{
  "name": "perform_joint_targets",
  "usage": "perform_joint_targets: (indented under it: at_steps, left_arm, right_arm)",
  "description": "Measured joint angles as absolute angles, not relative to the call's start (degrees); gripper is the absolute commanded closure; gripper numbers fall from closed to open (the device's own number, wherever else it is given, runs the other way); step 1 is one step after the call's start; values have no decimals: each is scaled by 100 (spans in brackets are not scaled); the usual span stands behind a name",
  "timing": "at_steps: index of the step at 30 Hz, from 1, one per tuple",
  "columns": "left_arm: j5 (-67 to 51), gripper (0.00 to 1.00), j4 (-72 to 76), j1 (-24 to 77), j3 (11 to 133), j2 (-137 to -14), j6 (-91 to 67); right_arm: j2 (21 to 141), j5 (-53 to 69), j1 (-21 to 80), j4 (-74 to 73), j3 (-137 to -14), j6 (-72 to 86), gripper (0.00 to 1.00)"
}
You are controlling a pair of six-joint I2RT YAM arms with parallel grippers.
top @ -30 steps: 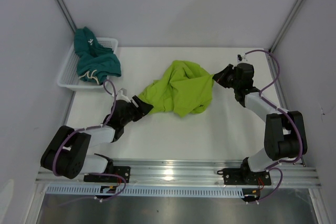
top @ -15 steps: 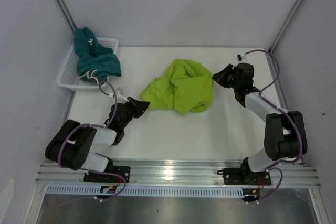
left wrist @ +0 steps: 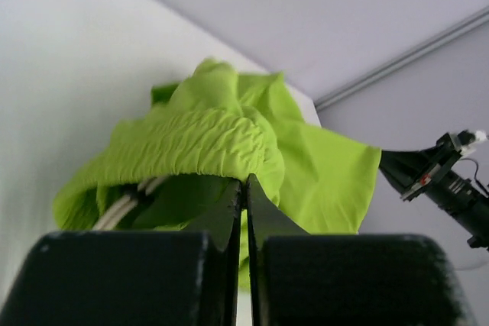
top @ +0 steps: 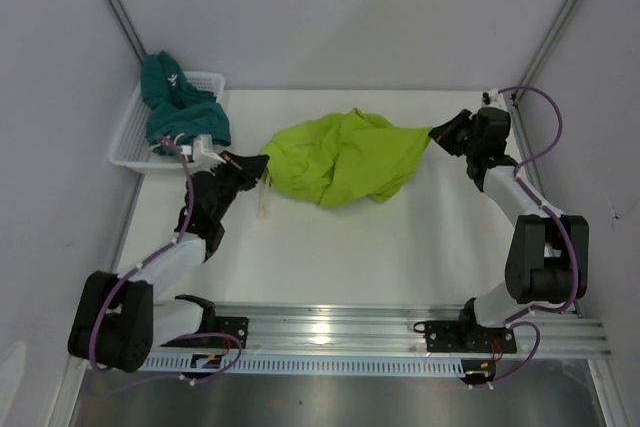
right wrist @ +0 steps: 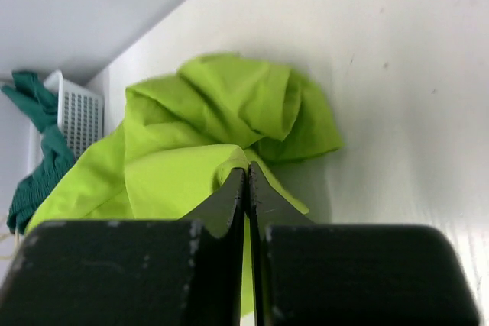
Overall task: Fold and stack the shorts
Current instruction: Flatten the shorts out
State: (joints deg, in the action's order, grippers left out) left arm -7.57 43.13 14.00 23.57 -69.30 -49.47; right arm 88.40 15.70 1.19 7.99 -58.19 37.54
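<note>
The lime green shorts (top: 345,157) are spread over the table (top: 330,247) between two closed grippers: the left gripper (top: 252,169) apparently on the waistband, the right gripper (top: 437,133) on the opposite edge. No fold is made yet. The dark teal shorts (top: 180,112) lie unfolded in the basket (top: 128,150).
</note>
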Motion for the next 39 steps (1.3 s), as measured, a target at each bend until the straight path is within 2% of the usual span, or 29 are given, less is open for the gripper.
perform_joint_targets:
  at_steps: [6,7,9,12,18,20,21,22,29,34,38,39]
  left_arm:
    - [-1044,100,2602,449,3413,-5752,-4486]
    - [-1098,100,2443,318,3524,-5699,-4445]
    - [-1146,100,2204,226,3612,-5638,-4383]
    - [-1216,100,1717,217,3614,-5588,-4296]
    - [-1214,100,899,187,3682,-5830,-4189]
    - [-1212,100,814,180,3686,-5994,-4169]
    - [-1212,100,786,180,3686,-6049,-4152]
    - [-1192,100,749,180,3686,-6104,-4150]
    - [-781,100,526,174,3833,-6357,-4095]
    - [-419,100,305,148,4447,-6689,-4088]
    - [-259,100,154,93,5105,-7334,-4045]
    - [-215,100,134,86,5168,-7467,-4038]
  right_arm:
    - [8840,1616,-86,609,-6132,3756,100]
    - [8842,1667,-89,607,-6130,3765,96]
    - [8862,1767,-69,609,-6119,3778,93]
    - [8912,1879,69,600,-6117,3741,94]
    - [8958,2097,360,585,-6010,3645,91]
    - [9011,2167,370,574,-6038,3616,91]
    - [9083,2180,386,523,-6117,3594,96]
    - [9194,2187,405,467,-6252,3573,100]
    - [10147,2128,412,62,-7784,3553,100]
    - [10807,1994,322,-174,-9157,3535,99]
    - [11511,1981,307,-427,-10114,3439,72]
    - [11681,1986,307,-510,-10259,3389,61]
